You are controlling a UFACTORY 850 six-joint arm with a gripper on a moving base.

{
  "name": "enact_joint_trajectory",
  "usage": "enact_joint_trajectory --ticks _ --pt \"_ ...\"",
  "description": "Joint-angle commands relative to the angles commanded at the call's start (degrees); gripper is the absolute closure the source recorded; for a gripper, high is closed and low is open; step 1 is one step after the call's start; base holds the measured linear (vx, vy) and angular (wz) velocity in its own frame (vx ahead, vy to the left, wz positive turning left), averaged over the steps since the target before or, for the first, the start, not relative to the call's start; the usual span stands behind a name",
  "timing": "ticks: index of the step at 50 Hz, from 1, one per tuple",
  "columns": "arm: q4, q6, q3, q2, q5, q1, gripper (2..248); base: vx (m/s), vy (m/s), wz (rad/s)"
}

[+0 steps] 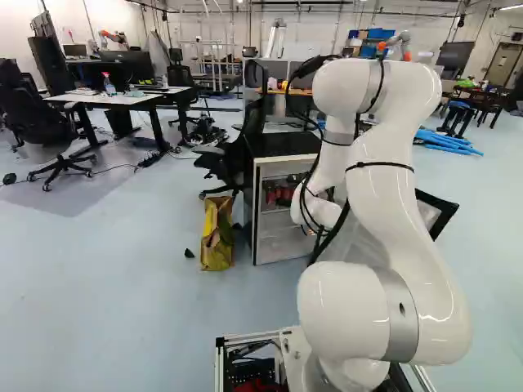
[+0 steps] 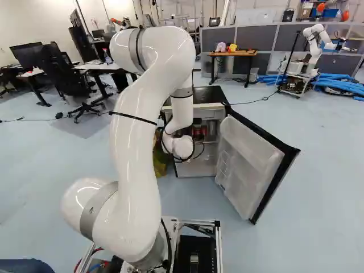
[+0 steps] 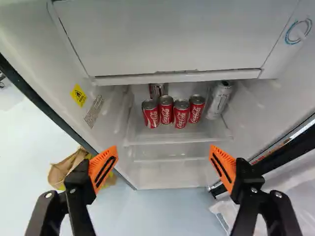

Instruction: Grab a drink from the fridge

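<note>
In the wrist view my gripper (image 3: 163,166) stands open, its orange pads wide apart with nothing between them. Ahead of it is the inside of the fridge (image 3: 179,37). Several red cans (image 3: 180,114) stand close together on a shelf (image 3: 172,135), with another can (image 3: 157,90) partly hidden behind them. A silver can (image 3: 218,100) leans beside the red ones, toward the door side. The fridge door (image 2: 253,162) is swung wide open in the right base view. In both base views my wrist largely hides the gripper, in front of the open fridge (image 1: 270,171).
A paper bag (image 1: 217,233) stands on the floor beside the fridge, with an office chair (image 1: 237,155) behind it. The open door juts toward the base. Desks (image 1: 122,98) stand farther off. Another robot (image 2: 313,48) is at the back right of the right base view.
</note>
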Motion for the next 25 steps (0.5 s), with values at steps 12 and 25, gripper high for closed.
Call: enact_joint_trajectory --ticks 12,25 --pt "0.0 0.0 -3.13 -3.36 0.0 0.07 3 0.0 0.0 0.0" --pt "0.0 0.0 -6.61 -6.96 0.12 0.13 3 0.0 0.0 0.0"
